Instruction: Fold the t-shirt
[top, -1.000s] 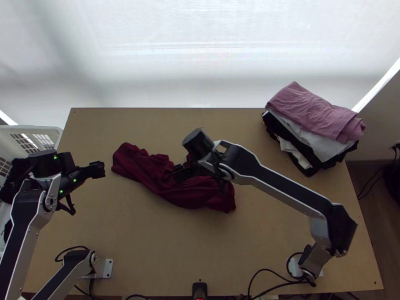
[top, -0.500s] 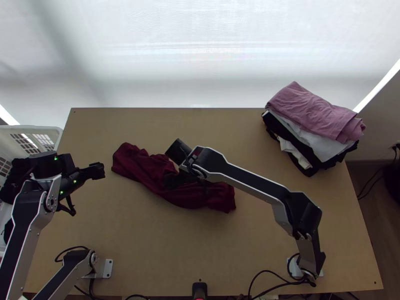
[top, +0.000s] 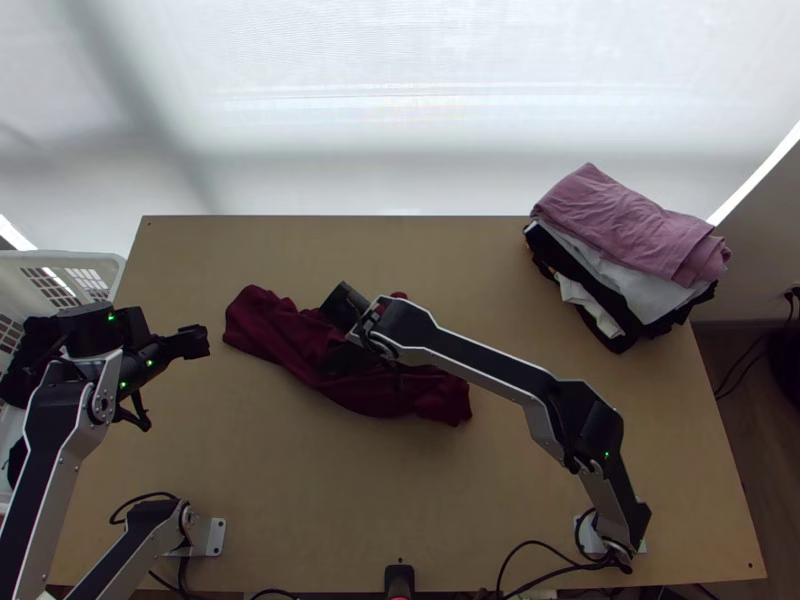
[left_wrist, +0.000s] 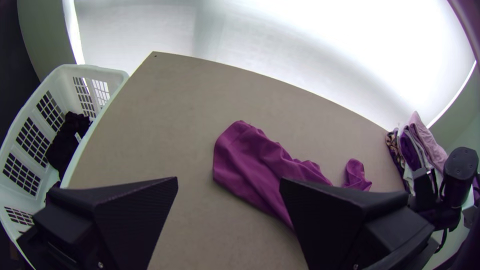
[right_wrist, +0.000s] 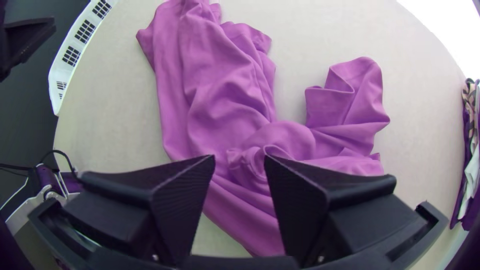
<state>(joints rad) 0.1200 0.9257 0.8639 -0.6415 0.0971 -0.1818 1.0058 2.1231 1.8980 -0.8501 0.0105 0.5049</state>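
Note:
The dark red t-shirt (top: 290, 335) lies bunched in a long strip across the middle of the table; in the right wrist view the shirt (right_wrist: 220, 100) shows many creases and a part sticking out to one side. Over its middle is my right gripper (top: 348, 362). Seen from its own wrist, the right gripper (right_wrist: 240, 165) stands open above a small raised fold. My left gripper (top: 195, 342) hangs over the table's left side, apart from the cloth. In the left wrist view the left gripper (left_wrist: 229, 182) is open with nothing between its fingers, and the shirt (left_wrist: 260, 165) lies beyond.
A stack of folded clothes, pink on top (top: 630, 225), sits at the table's back right. A white basket (top: 75, 265) with dark cloth stands beside the left edge. Bare tabletop (top: 330, 480) stretches between the shirt and the near edge. Cables lie near the arm bases.
The right arm has reached further to the left and come down, its gripper moving slightly left over the shirt. The left arm and the shirt look nearly unchanged.

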